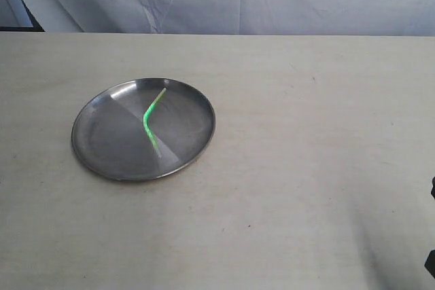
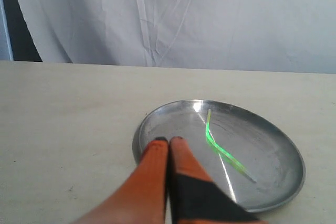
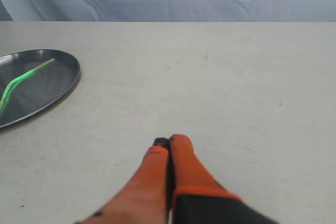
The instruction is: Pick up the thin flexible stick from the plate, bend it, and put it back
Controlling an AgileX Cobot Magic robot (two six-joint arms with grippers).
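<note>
Bent, glowing green stick (image 1: pixel 151 121) lies inside plate (image 1: pixel 102 137), on the left half of table (image 1: pixel 306 168), well in from far and left edges. My left gripper (image 2: pixel 168 141): jaws pressed closed, holding nothing, tips near plate rim. My right gripper (image 3: pixel 168 142): closed too, over bare tabletop, well apart from plate.

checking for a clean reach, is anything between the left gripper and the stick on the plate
Nothing visible does. The left gripper, jaws closed, points toward the plate; only bare plate surface shows between it and the bent green stick.
</note>
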